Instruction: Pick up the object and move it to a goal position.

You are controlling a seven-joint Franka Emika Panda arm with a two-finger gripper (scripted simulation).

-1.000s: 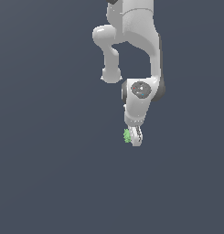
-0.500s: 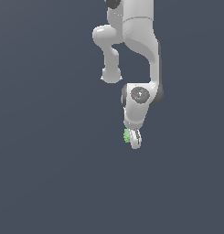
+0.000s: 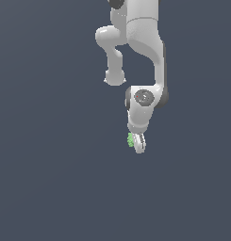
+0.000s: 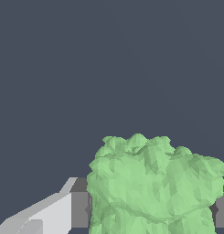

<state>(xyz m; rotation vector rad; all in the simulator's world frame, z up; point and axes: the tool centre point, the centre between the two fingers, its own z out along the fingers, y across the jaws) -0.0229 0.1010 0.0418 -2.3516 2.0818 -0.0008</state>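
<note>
The object (image 3: 131, 140) is a small light-green knobbly lump, showing at the tip of the white arm in the exterior view. My gripper (image 3: 136, 142) is shut on it, pointing downward below the wrist joint. In the wrist view the object (image 4: 152, 185) fills much of the picture, pinched between a white finger (image 4: 45, 212) with a grey pad on one side and a grey pad (image 4: 221, 208) on the other. The lump's far side is hidden behind the fingers in the exterior view.
A plain dark blue-grey surface (image 3: 51, 179) fills the background in both views. The white arm's links (image 3: 145, 42) rise from the gripper to the top of the exterior view.
The arm has shifted slightly downward in the exterior view. The grip on the object is new.
</note>
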